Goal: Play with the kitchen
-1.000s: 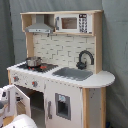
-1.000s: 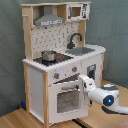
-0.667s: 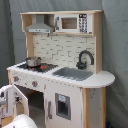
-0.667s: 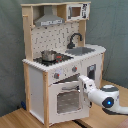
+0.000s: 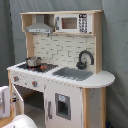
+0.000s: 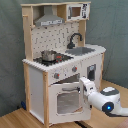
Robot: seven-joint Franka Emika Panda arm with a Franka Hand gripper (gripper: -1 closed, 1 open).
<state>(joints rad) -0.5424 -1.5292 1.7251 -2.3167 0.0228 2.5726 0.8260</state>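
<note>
The kitchen (image 5: 70,75) (image 6: 60,60) stands upright in both exterior views, white and pale wood. It has a hood (image 6: 48,20), a microwave (image 5: 72,23), a black tap (image 5: 85,59) and a grey sink (image 5: 74,73). A metal pot (image 6: 48,55) sits on the black hob. In the second exterior view my white arm (image 6: 107,106) comes in from the lower right. Its gripper (image 6: 82,84) is up against the top edge of the oven door (image 6: 67,102), just below the knobs (image 6: 56,76). In the first exterior view only white parts of the arm (image 5: 5,102) show at the lower left.
A grey curtain (image 6: 115,25) hangs behind the kitchen. The kitchen stands on a wooden surface (image 6: 20,120). A white cupboard door with a handle (image 5: 62,105) sits under the sink.
The arm has shifted only slightly by the oven door. The oven door is further open, and the pot looks the same.
</note>
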